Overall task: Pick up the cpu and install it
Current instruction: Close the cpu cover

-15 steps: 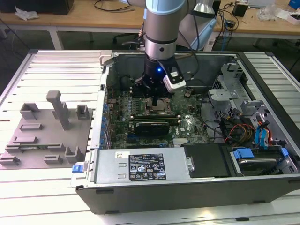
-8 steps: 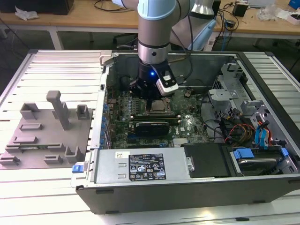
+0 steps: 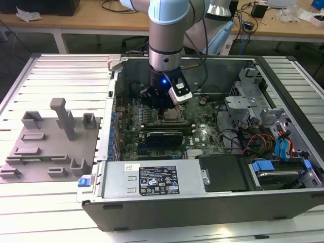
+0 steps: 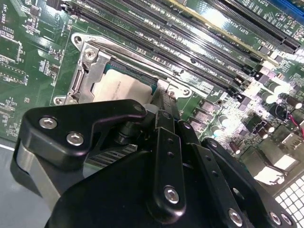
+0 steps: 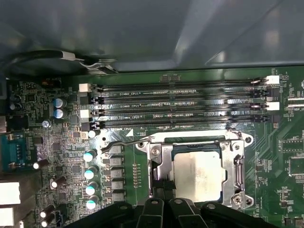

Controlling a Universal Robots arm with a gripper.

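Observation:
The cpu [image 5: 197,173], a pale silver square, lies flat inside the metal-framed socket [image 5: 237,166] on the green motherboard; in the second wrist view the cpu [image 4: 121,88] shows partly behind the black gripper links. My gripper [image 4: 162,95] stands low over the socket's edge, its tips close together right beside the cpu, with nothing seen between them. The first wrist view puts the gripper [image 5: 164,202] at the socket's near side. In the exterior view the gripper [image 3: 162,104] hangs inside the open computer case, just above the socket [image 3: 169,120].
Memory slots [image 5: 180,102] run along the far side of the socket, and a thin wire lever [image 5: 118,142] lies beside it. Capacitors [image 5: 89,173] stand close by. A grey fixture plate [image 3: 48,144] with upright blocks sits at the exterior view's left, outside the case. Cables and drive bays [image 3: 268,142] crowd the right.

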